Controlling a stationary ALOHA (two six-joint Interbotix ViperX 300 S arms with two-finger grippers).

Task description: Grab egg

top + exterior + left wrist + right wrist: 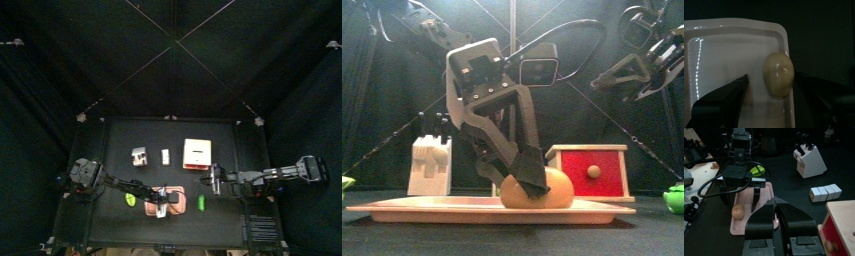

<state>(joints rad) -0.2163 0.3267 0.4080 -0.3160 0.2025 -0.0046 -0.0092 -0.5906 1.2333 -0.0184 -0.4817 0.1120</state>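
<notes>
We have the left gripper [767, 97] spread wide, one jaw either side of the egg [778, 74], which lies in the tray [724, 45] by its rim. We should settle low, keep centred and close gently so it can't roll. The right gripper [775, 208] hangs aside, jaws together.

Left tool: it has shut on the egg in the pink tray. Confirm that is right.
Not right. The left tool is open, its jaws standing either side of the egg without closing on it, as the left wrist view shows. The egg does lie in the pink tray.
</notes>
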